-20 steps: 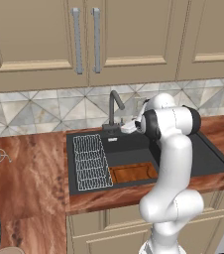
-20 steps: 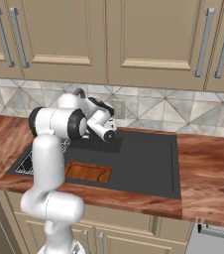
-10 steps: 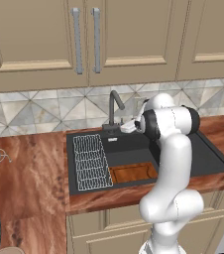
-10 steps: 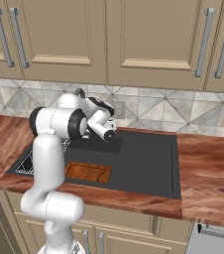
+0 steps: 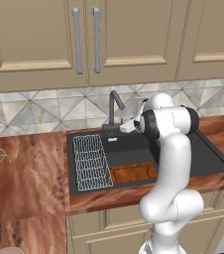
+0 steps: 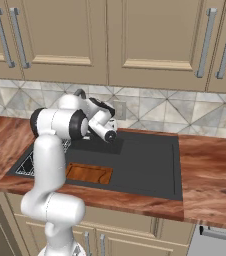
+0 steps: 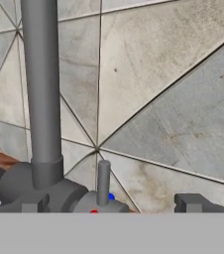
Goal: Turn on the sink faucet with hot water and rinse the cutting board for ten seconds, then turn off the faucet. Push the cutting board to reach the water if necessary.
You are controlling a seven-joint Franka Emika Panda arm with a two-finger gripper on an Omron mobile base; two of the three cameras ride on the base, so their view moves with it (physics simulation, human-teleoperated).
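Since no water falls from the sink faucet, you have every step left: turn it on hot, rinse, turn it off. Your gripper sits right at the faucet's base, the small upright lever between the finger tips; whether they press it, you cannot tell. The tiled wall stands close beyond, so little room lies forward. The cutting board lies back toward you in the sink.
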